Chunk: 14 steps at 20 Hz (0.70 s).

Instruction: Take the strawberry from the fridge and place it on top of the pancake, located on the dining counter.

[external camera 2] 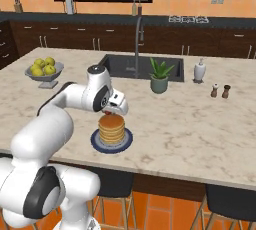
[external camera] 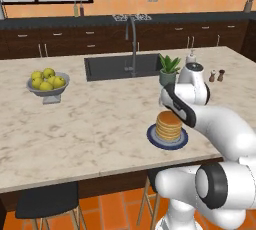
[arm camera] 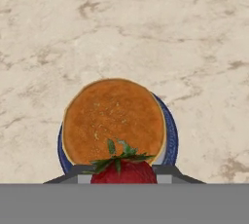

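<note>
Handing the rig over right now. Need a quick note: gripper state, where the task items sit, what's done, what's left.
Gripper: shut on the strawberry, held just above the pancake.
Pancake stack sits on its blue-grey plate near the front edge of the dining counter, beside the arm.
Done: strawberry fetched and carried to the counter.
Left: centre over the stack (in the hand view the berry sits at its near edge), lower, open, withdraw.
Nearby: potted plant and fruit bowl, both apart from the plate.

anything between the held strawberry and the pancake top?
Nothing. In the hand view the strawberry, clamped in the gripper, hangs above the pancake; the bare golden top is unobstructed.
</note>
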### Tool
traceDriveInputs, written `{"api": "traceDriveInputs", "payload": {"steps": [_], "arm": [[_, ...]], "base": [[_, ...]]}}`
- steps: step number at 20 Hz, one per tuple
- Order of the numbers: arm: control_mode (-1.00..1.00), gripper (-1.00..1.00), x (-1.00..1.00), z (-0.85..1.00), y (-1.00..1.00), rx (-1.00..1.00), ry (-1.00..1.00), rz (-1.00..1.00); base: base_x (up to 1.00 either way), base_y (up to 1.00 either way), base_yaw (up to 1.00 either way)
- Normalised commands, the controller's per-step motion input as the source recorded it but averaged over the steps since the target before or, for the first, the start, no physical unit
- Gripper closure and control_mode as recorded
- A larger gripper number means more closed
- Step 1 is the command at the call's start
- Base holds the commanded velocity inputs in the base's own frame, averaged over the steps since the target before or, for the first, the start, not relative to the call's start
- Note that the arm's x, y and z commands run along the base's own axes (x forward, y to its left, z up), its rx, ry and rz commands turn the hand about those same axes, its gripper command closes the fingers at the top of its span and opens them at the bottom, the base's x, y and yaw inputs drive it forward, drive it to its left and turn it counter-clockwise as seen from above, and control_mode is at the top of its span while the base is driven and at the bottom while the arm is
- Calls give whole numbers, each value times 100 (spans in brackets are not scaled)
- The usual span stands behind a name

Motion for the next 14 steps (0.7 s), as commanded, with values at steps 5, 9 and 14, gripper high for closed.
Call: {"api": "traceDriveInputs", "payload": {"steps": [5, 9, 14], "arm": [[-100, 100, 2, -7, 5, 0, 0, 0], [-100, 100, 1, -20, 8, 0, 0, 0], [-100, 100, 15, -24, 11, 0, 0, 0]], "base": [[0, 0, 0], [0, 0, 0], [0, 0, 0]]}}
